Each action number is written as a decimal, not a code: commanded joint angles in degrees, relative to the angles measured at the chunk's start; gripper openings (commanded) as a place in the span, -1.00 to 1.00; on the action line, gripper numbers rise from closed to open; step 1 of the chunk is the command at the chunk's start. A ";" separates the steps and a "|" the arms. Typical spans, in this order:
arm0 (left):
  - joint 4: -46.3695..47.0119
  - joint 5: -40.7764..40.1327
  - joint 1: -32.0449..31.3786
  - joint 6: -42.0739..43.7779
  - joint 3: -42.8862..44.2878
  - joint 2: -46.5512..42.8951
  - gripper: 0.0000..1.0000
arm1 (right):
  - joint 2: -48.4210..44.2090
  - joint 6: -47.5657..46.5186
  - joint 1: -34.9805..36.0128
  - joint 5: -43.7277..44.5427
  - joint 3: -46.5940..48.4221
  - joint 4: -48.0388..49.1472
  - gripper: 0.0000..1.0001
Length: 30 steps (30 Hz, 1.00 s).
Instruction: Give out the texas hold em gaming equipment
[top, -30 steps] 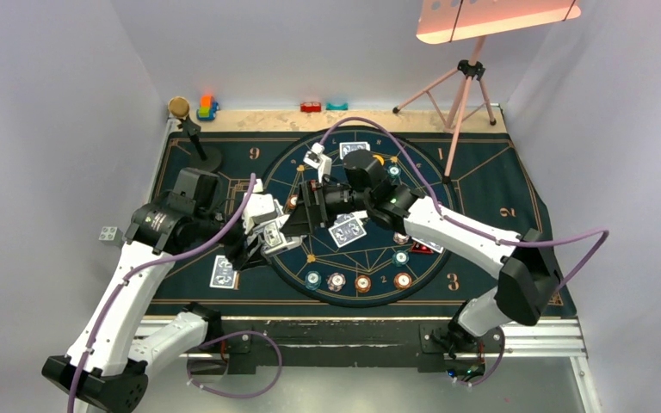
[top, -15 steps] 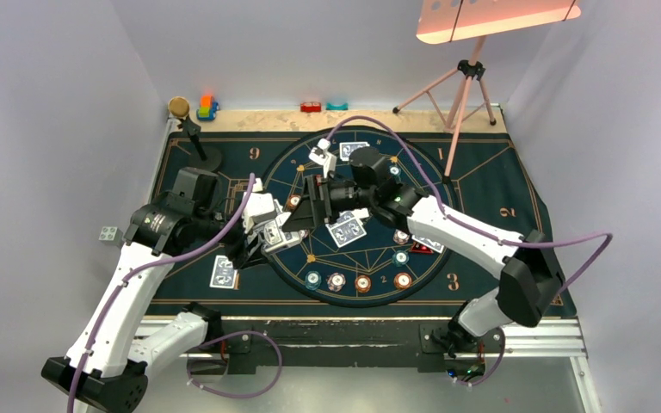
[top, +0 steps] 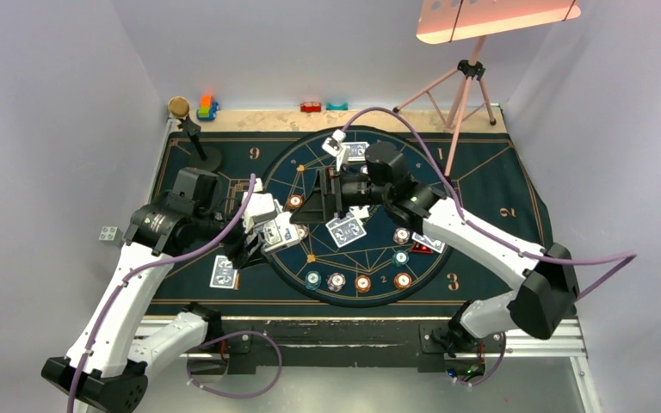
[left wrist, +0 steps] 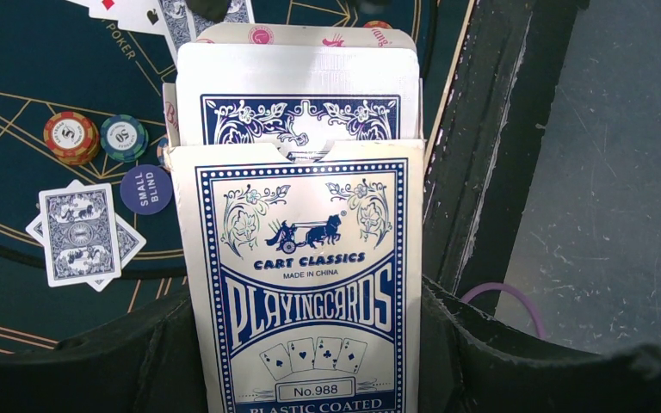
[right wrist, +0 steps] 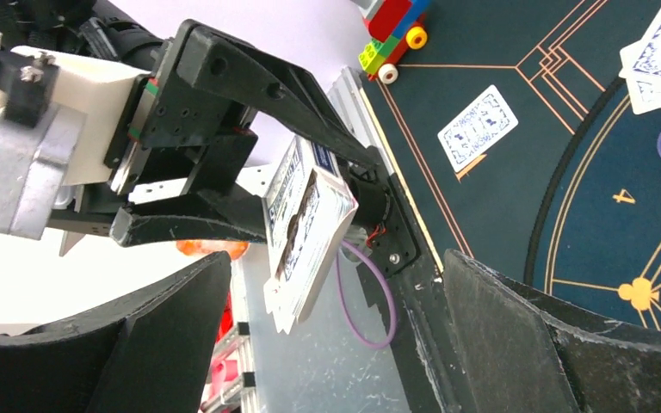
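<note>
My left gripper [top: 275, 236] is shut on a blue-and-white playing card box [left wrist: 301, 284], open end away from me, with blue-backed cards [left wrist: 297, 90] sticking out of it. My right gripper [top: 317, 201] is open and empty and faces that box [right wrist: 305, 225] from a short gap. Face-down cards lie on the round mat centre [top: 345, 230], at its far side [top: 355, 151] and at the left [top: 223, 271]. A row of chips [top: 362, 282] sits at the near rim. In the left wrist view, an orange chip [left wrist: 71, 136], a teal chip [left wrist: 121, 135] and a blue disc [left wrist: 146, 189] lie by two cards [left wrist: 79, 232].
The dark poker mat [top: 482, 185] covers the table. A black microphone-like stand [top: 196, 138] is at the back left, a pink tripod [top: 460, 95] at the back right. Toy blocks [top: 207, 107] line the back edge; a grey block [top: 108, 233] lies off the mat's left.
My right gripper has drawn back, up and to the right, away from the card box. My left gripper with the box has hardly moved.
</note>
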 commanded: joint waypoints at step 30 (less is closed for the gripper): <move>2.68 -8.52 0.08 -4.04 4.13 -1.01 0.99 | 9.55 8.14 2.52 -7.24 -0.71 11.55 -0.62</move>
